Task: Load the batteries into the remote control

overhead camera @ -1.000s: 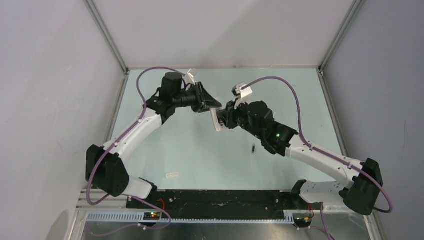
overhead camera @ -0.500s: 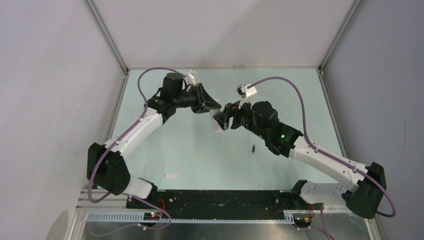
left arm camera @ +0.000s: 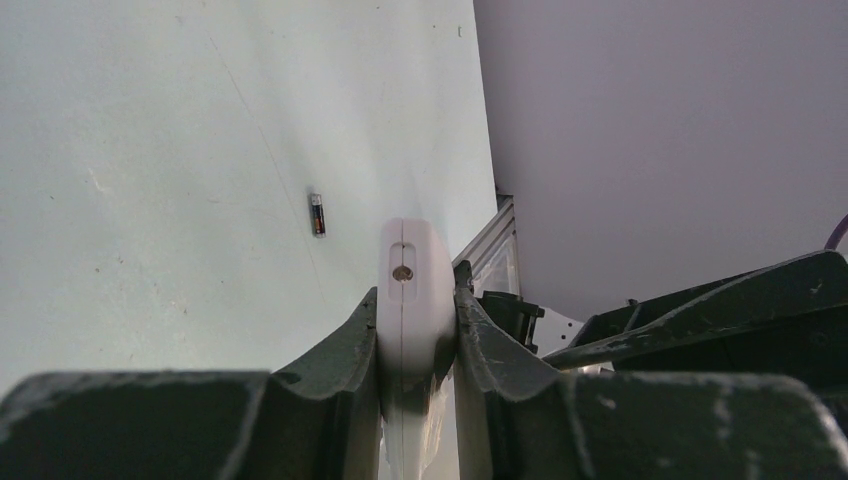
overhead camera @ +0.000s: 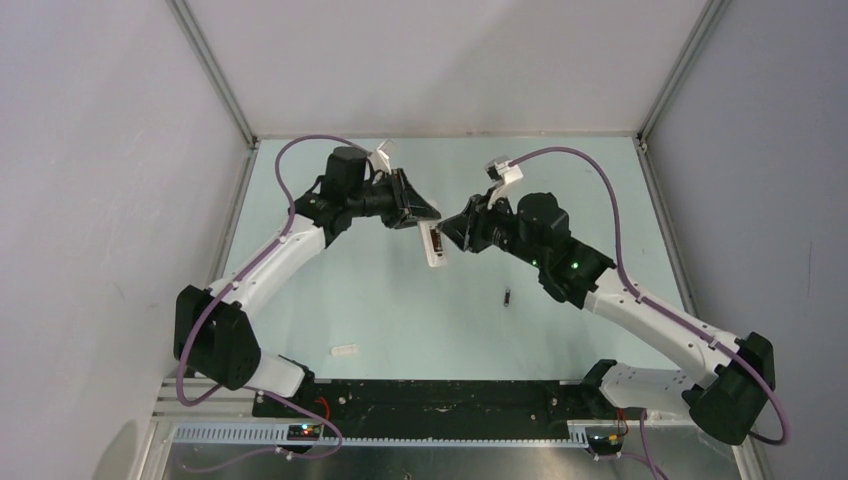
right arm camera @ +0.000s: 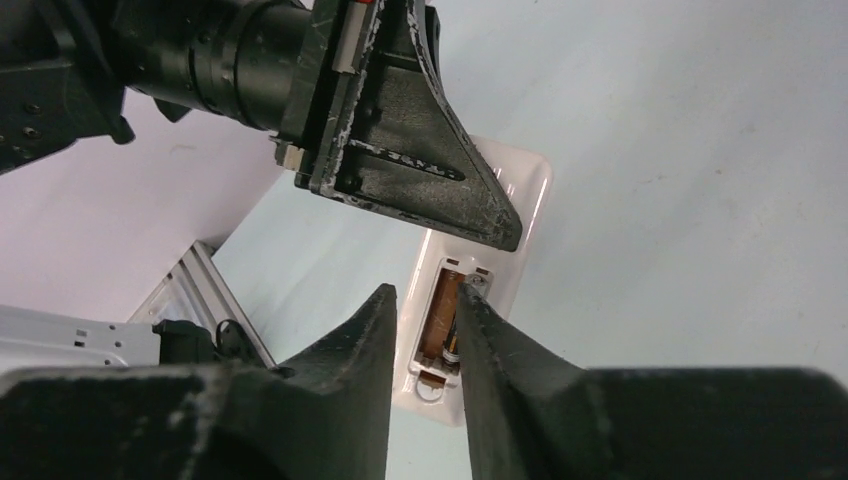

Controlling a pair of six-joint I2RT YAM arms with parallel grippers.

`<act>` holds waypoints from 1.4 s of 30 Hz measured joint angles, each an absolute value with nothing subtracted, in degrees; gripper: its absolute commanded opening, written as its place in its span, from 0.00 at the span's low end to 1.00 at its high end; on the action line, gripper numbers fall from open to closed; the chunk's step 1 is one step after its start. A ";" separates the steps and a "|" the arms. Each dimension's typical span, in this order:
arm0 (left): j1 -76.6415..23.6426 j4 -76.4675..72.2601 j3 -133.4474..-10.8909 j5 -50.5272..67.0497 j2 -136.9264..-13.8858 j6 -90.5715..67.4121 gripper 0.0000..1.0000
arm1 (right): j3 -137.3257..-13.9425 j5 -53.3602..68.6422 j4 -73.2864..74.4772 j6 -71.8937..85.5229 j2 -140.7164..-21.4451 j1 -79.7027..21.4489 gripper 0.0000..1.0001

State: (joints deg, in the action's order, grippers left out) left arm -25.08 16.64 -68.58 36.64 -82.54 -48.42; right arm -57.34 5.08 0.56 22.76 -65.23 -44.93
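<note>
white remote control [left arm camera: 415, 285] is clamped edgewise between the left gripper [left arm camera: 416, 325] jaws, its brownish recess [right arm camera: 443, 310] facing the right gripper [right arm camera: 428, 300]. right jaws stand narrowly parted with nothing seen between them, one fingertip [right arm camera: 472, 292] at the recess edge. one battery [overhead camera: 507, 297] lies on the table [overhead camera: 400, 320], well apart from the remote.

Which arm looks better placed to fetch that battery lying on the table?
Probably the right: the right claw looks empty and the battery lies beside that arm, while the left claw is clamped on the remote control.
</note>
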 measured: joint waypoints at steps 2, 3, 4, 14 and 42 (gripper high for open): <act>-25.08 16.99 -68.58 36.67 -82.54 -48.45 0.00 | -57.56 6.20 0.67 22.20 -66.30 -44.71 0.24; -25.08 17.06 -68.58 36.67 -82.54 -48.45 0.00 | -57.89 6.74 0.99 22.00 -67.11 -44.51 0.23; -25.08 17.12 -68.58 36.67 -82.54 -48.45 0.00 | -58.30 7.11 1.48 21.80 -68.07 -44.36 0.22; -25.04 17.30 -68.42 36.69 -82.54 -48.40 0.00 | -59.88 8.08 3.20 20.82 -72.27 -44.03 0.17; -25.04 17.37 -68.27 38.02 -84.64 -47.83 0.00 | -61.63 9.54 3.95 17.26 -75.33 -43.59 0.16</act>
State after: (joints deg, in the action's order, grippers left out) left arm -25.04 17.37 -68.27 38.02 -84.64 -47.83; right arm -61.63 9.54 3.95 17.26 -75.33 -43.59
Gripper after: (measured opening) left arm 0.283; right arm 0.169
